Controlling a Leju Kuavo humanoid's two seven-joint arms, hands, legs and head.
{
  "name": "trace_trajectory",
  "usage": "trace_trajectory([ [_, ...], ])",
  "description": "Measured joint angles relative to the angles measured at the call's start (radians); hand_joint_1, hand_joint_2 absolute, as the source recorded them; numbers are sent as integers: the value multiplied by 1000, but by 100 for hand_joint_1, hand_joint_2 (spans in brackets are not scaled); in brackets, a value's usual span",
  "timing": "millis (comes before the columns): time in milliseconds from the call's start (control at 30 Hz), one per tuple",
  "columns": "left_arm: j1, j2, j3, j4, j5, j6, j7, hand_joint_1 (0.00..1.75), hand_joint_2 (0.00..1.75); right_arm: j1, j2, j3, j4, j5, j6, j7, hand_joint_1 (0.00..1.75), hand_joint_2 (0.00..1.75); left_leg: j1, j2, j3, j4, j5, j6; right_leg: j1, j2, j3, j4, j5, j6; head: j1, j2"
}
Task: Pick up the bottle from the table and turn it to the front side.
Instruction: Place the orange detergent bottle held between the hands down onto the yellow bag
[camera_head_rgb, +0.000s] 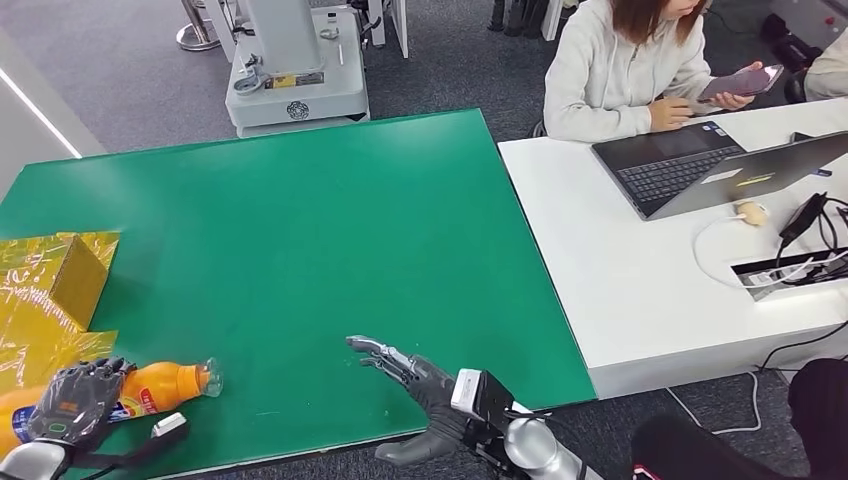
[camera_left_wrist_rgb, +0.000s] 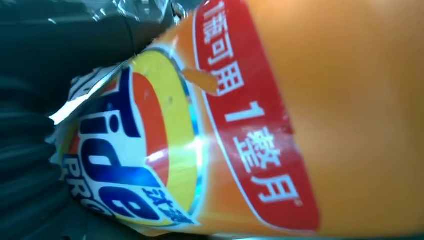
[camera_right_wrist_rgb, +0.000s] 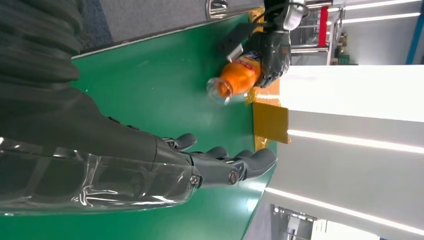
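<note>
An orange detergent bottle (camera_head_rgb: 165, 385) lies on its side near the front left corner of the green table (camera_head_rgb: 320, 230), its clear cap pointing right. My left hand (camera_head_rgb: 75, 400) wraps over the labelled middle of the bottle and grips it. The left wrist view shows the bottle (camera_left_wrist_rgb: 300, 100) very close, with its blue, yellow and red label, against my dark left hand (camera_left_wrist_rgb: 30, 150). My right hand (camera_head_rgb: 405, 370) hovers over the table's front edge, fingers stretched out and holding nothing. In the right wrist view my right hand (camera_right_wrist_rgb: 215, 165) points toward the bottle (camera_right_wrist_rgb: 239, 77) and my left hand (camera_right_wrist_rgb: 274, 50).
A gold foil box (camera_head_rgb: 65, 275) and crinkled gold foil sit at the table's left edge, just behind the bottle. A white desk (camera_head_rgb: 620, 270) with a laptop and cables adjoins on the right, where a person sits holding a phone. A grey machine base (camera_head_rgb: 295, 70) stands beyond the table.
</note>
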Motion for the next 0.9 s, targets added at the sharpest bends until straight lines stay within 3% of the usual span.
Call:
trace_trajectory([
  [300,-125,-55,-75,244,-1,21,100,166,175,-12,0,34,43,-23,-4,-13,0,175,0,0,2,0,1,0,0,0,2,1,0,0,0,0],
  [333,-134,-59,-85,260,-1,23,132,136,175,-10,0,36,45,-25,-5,-14,0,175,0,0,2,0,1,0,0,0,2,1,0,0,0,0],
  [433,-158,-73,-129,307,-2,26,223,12,175,-4,0,44,47,-30,-11,-15,0,175,0,0,3,0,1,0,0,0,2,1,0,0,0,0],
  [467,-165,-77,-143,320,-2,23,242,0,175,-3,0,47,48,-31,-14,-15,0,175,0,0,3,0,1,0,0,0,3,1,0,0,0,0],
  [700,-230,-96,-267,404,-2,-29,289,0,175,10,1,57,48,-24,-23,4,0,175,0,-3,5,-1,1,0,0,-4,7,1,0,0,0,0],
  [900,-243,-105,-296,426,0,-31,295,0,175,8,8,58,47,-19,-19,21,0,175,0,-3,9,-2,1,-1,0,-4,9,1,0,0,0,0],
])
